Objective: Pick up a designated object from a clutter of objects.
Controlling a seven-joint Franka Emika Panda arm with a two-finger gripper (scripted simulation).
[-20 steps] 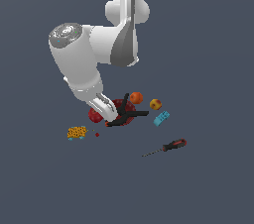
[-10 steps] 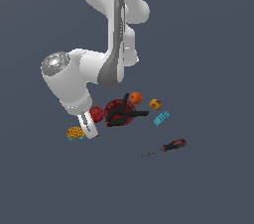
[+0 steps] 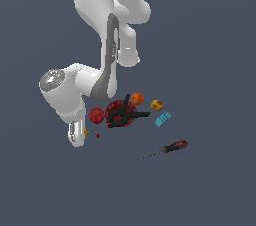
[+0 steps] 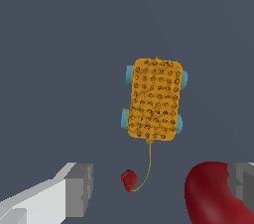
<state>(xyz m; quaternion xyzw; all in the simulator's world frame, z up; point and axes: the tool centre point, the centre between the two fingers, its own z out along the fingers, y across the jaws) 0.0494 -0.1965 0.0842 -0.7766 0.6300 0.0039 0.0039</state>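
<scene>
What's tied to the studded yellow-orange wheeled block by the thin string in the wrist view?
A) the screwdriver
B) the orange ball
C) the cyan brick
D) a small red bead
D: in the wrist view a thin string runs from the end of the studded block down to a small red bead, between the fingers of the open gripper.

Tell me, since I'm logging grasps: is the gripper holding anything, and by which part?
Nothing is held. The gripper is open above the studded toy block, which lies free between and ahead of its fingers.
</scene>
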